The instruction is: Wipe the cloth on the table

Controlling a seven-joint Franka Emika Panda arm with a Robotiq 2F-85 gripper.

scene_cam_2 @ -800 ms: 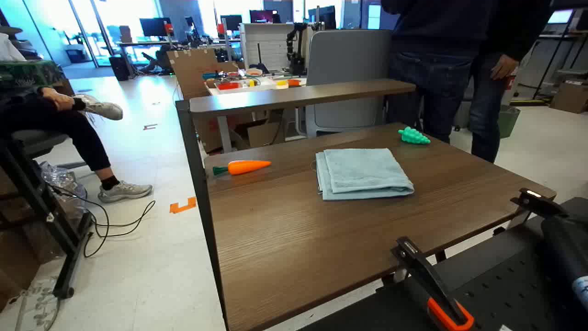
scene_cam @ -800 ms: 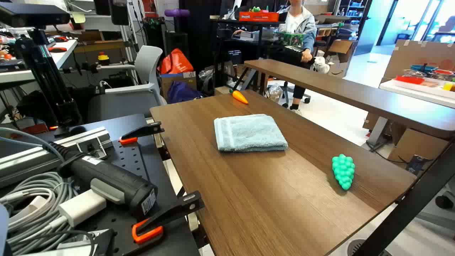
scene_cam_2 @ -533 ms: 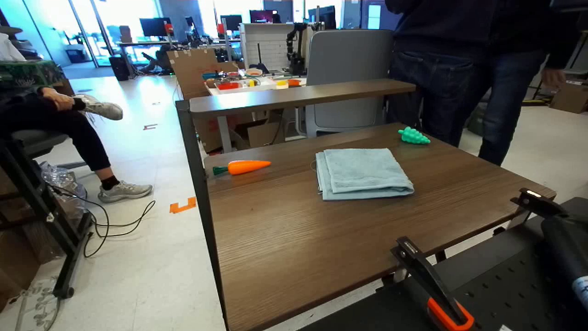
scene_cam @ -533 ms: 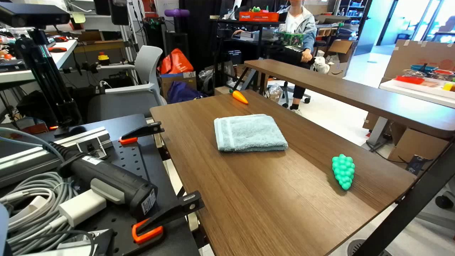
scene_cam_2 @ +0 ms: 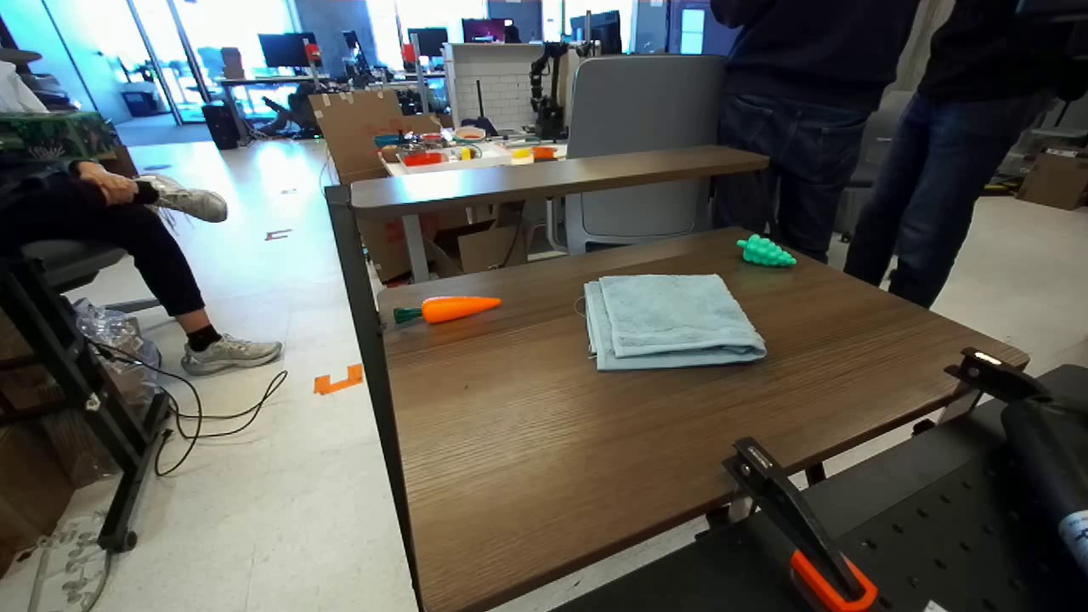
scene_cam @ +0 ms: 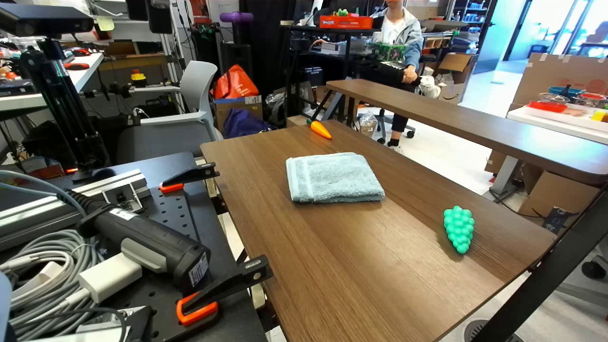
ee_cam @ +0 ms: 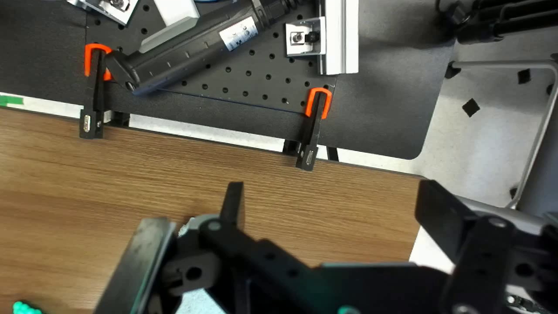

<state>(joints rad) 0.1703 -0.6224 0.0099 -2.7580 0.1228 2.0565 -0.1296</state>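
Gripper (ee_cam: 330, 196), spread wide, holds nothing; pushing the cloth (scene_cam: 335, 176) too far could bump the carrot (scene_cam: 321, 129) off the table (scene_cam: 342, 266).

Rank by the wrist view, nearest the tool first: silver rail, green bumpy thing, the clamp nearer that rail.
1. Clamp: near the middle, over the edge of the table.
2. Silver rail: top, right of centre.
3. Green bumpy thing: bottom-left corner.

Robotics lab, open-plan: perforated blk plate (ee_cam: 256, 85), clamps (scene_cam: 232, 282), coiled cables (scene_cam: 71, 247), blk tripod (scene_cam: 69, 99); PC monitors (scene_cam_2: 287, 49) on desks (scene_cam_2: 268, 82) & robot arm (scene_cam_2: 552, 119) in bkgd.
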